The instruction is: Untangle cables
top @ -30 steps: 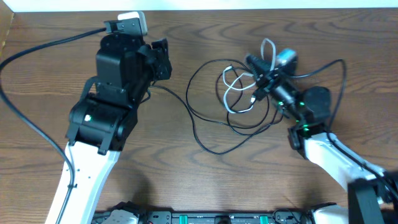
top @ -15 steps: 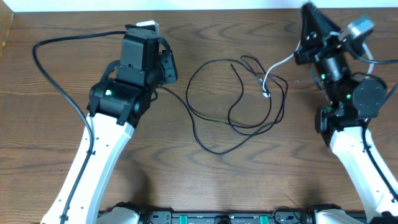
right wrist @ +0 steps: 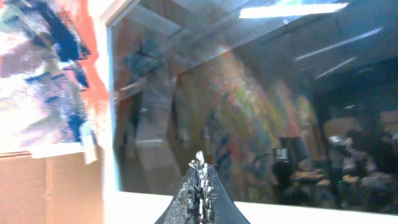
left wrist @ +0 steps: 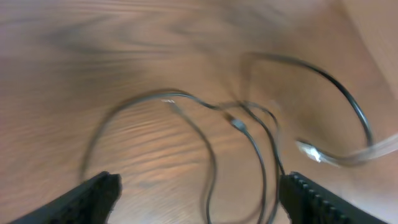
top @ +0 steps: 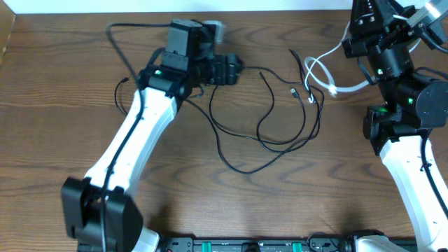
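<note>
Bare brown table [top: 49,154] filled the left side, and a thick black cord [top: 133,28] curled off the left arm [top: 140,133] near the far edge. That arm lay stretched diagonally from the near-left corner toward the top centre. The left gripper [top: 234,70] at its end pointed right, over the left rim of the cables. Its wrist view was blurred but showed the two fingers [left wrist: 93,196] wide apart at the lower corners, with nothing between them and only table and cable below. The black cables [top: 260,129] lay in the middle of the table as loose, overlapping loops. One big loop on the left reached toward the near side, and narrower ones crossed inside it and ran up toward the far edge. Small plugs lay near the upper right of the bunch. Whether the loops were knotted or merely crossed could not be told. To the right, the white cable [top: 329,52] looped just beside the black strands, with one of its plugs among their ends. From there it rose to the right gripper [top: 353,43], which stood high at the top right corner above the right arm [top: 413,161]. The right wrist view showed those jaws pressed together, pointing away from the table at a blurred wall, with a pale sliver at their tips. Overhead, the white cable's middle was at that gripper, pinched in it.
</note>
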You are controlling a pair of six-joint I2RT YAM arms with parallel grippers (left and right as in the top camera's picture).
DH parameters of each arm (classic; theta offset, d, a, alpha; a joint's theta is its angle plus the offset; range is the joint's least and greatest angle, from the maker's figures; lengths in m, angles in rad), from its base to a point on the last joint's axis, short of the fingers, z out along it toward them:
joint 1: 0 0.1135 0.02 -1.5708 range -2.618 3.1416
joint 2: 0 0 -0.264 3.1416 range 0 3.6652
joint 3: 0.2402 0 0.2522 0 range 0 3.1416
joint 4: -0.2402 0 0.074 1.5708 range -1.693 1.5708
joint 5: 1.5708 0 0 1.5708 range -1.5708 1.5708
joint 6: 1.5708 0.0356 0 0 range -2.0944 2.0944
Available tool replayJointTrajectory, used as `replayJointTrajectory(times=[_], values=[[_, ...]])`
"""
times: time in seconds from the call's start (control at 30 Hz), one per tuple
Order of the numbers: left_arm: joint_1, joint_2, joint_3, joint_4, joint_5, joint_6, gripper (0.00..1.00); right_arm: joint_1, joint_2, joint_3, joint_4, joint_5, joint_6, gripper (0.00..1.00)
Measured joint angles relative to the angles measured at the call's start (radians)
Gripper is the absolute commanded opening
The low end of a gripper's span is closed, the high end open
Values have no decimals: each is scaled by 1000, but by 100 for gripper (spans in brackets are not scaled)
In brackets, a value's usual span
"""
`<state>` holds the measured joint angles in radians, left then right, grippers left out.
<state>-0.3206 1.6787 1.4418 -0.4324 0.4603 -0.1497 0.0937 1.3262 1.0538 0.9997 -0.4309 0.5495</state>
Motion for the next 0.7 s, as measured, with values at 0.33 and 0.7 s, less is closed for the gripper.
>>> replayJointTrajectory(times=[0.33,0.7], values=[[-1,67,0,31,305,621,98,0,0,0,40,-201,153,1],[-64,67,0,89,328,749,99,40,0,0,95,-336,299,1]])
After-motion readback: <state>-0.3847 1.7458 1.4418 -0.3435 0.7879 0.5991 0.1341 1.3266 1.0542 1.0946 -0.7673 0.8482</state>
